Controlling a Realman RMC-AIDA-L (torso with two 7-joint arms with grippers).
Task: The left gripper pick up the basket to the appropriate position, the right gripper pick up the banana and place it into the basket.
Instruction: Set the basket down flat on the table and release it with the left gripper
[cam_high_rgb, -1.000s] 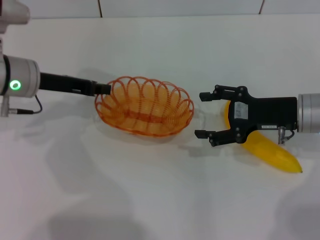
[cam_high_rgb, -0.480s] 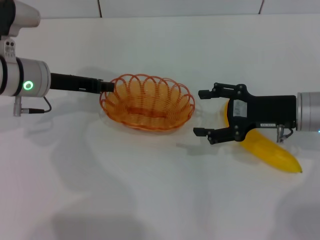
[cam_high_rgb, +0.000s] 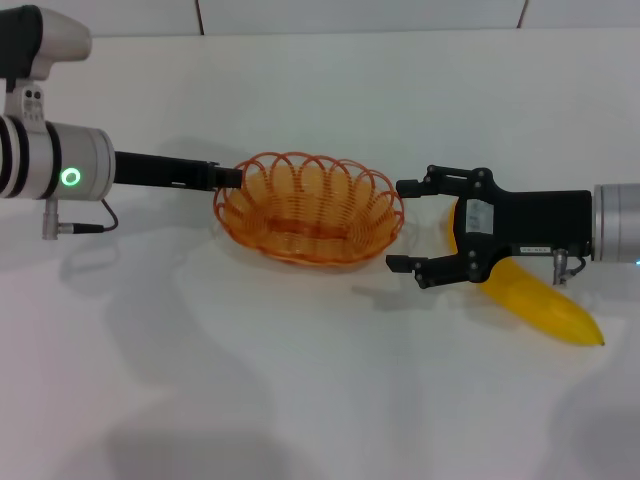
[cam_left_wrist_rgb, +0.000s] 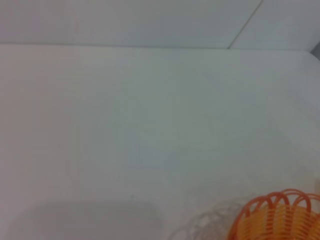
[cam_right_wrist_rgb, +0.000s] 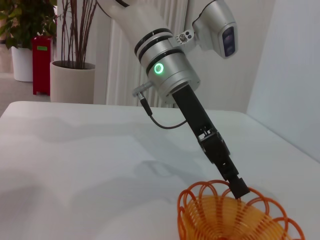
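The orange wire basket (cam_high_rgb: 300, 225) sits mid-table, and its near rim also shows in the left wrist view (cam_left_wrist_rgb: 280, 217). My left gripper (cam_high_rgb: 233, 178) reaches in from the left and is shut on the basket's left rim; the right wrist view shows it clamped there (cam_right_wrist_rgb: 239, 189) above the basket (cam_right_wrist_rgb: 235, 217). My right gripper (cam_high_rgb: 397, 226) is open just right of the basket, with nothing between its fingers. The yellow banana (cam_high_rgb: 535, 300) lies on the table under and behind the right gripper's body, partly hidden by it.
The white table (cam_high_rgb: 320, 400) stretches wide in front of and behind the basket. A wall seam runs along the far edge (cam_high_rgb: 360, 30). Potted plants (cam_right_wrist_rgb: 70, 60) stand beyond the table in the right wrist view.
My left arm has carried the basket to the right, closing the gap to the right gripper's fingertips. The right gripper and banana have stayed where they were.
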